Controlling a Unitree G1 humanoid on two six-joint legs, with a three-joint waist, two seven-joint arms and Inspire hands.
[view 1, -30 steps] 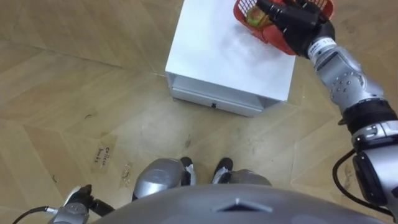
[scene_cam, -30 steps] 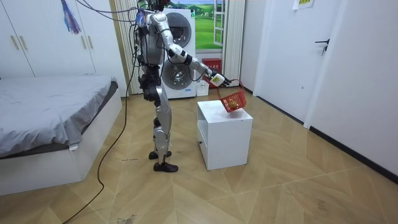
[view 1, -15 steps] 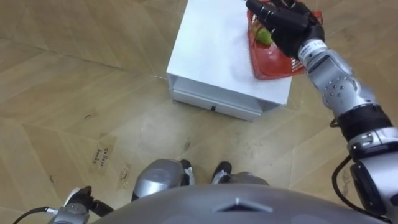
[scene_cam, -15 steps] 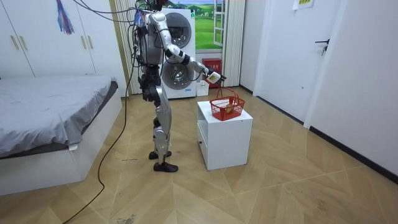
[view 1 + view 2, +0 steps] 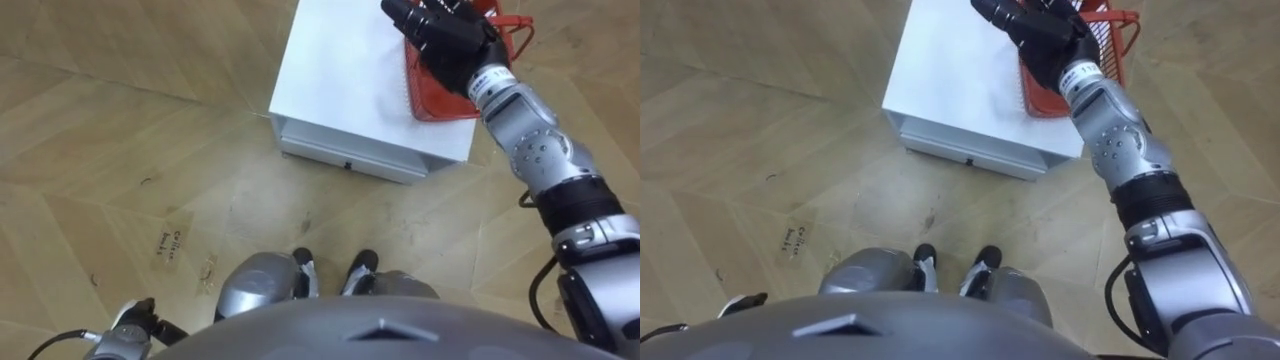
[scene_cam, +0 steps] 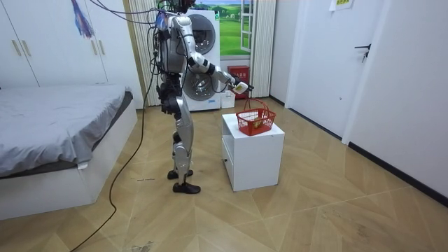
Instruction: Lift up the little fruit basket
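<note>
- The right robot hand (image 5: 442, 38) hovers with its fingers stretched out, holding nothing.
- The fruit basket (image 5: 432, 97) stands on the bench (image 5: 340, 70), just under this hand.

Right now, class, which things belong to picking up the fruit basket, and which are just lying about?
Job: fruit basket, right hand, white cabinet under it.
Lying about: bed, washing machine, wardrobe, idle left hand.
</note>
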